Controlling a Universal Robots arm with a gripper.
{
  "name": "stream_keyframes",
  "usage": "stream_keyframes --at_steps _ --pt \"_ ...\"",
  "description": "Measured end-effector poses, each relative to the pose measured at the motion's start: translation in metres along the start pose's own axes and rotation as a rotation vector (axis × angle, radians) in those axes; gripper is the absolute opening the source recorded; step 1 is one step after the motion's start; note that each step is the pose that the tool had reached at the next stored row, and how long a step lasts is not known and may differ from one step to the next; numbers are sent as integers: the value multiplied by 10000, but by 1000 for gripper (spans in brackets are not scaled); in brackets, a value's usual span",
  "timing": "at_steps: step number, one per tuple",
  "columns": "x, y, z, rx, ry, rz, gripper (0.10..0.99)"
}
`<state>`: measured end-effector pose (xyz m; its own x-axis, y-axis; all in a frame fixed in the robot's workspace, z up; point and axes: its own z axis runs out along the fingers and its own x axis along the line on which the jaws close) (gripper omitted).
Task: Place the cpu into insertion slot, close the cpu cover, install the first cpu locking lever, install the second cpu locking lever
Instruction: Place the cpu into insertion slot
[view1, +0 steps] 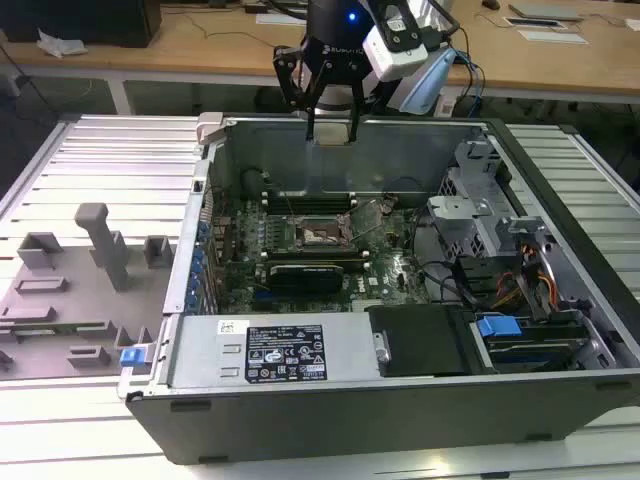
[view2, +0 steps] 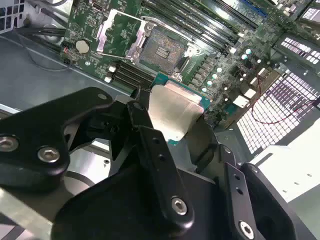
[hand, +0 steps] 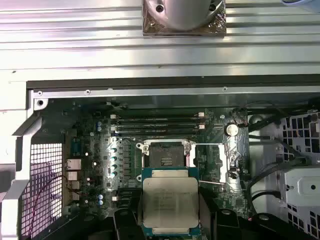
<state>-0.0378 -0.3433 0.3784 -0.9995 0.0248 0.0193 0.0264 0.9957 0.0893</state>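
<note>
So far nothing is seated: gripper (view1: 331, 130) pinches the cpu (hand: 170, 202) by its edges, well above the slot (hand: 165, 154). Slot is bare, with the cover (hand: 223, 162) flipped open beside it. I judge placing, cover closing and both locking steps all remain.

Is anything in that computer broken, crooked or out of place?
Nothing stands out. The gripper holds the cpu squarely by its edges above the open case, and the insertion slot below is uncovered, with no visible damage.
</note>
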Motion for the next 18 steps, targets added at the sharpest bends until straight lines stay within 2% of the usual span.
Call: stream_keyframes --at_steps 8,11,18 --pt "0 -3 0 2 1 0 537" --pt "-1 -6 36 1 0 0 537" --pt "-3 -19 173 1 1 0 537"
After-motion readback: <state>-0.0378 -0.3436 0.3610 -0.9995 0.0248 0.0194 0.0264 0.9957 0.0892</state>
